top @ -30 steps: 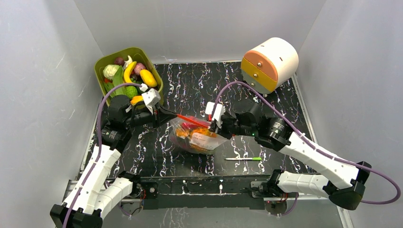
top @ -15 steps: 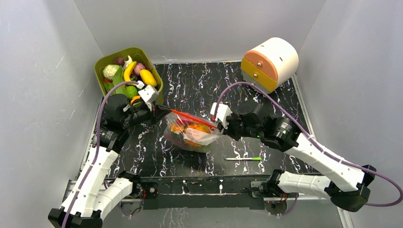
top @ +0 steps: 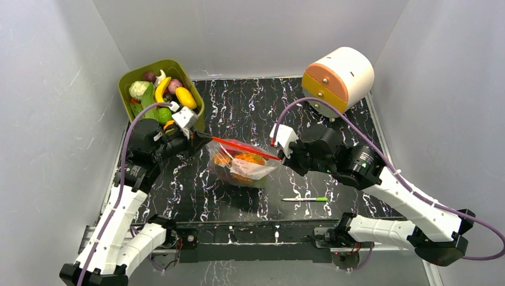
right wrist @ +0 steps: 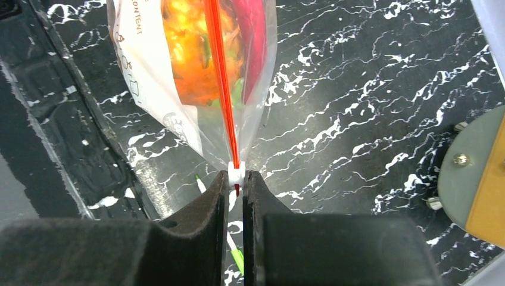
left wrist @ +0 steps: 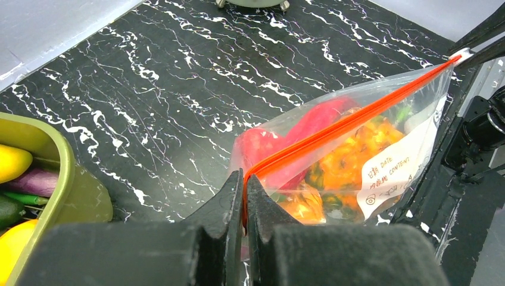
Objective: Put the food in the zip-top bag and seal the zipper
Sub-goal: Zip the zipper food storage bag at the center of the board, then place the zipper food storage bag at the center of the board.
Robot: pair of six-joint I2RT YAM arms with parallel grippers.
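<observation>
Top external: red zipper strip (top: 245,148) is pinched endwise by left gripper (top: 208,138), right gripper (top: 280,157). Clear crinkly bag (top: 237,176) (food (top: 249,159) inside) is stretched.

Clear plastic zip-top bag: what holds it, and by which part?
Left end effector pinches one end of the clear bag's red-orange zipper strip; right end effector pinches the opposite end.

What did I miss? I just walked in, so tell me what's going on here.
Two robot arms hold a zip-top bag stretched between them. The left claw is shut on one end of the red zipper. The right claw is shut on the other end, at the white slider. Food, orange and red pieces, is already inside. The zipper shows as one straight line, so it looks closed, though I cannot be sure along its whole length.
</observation>
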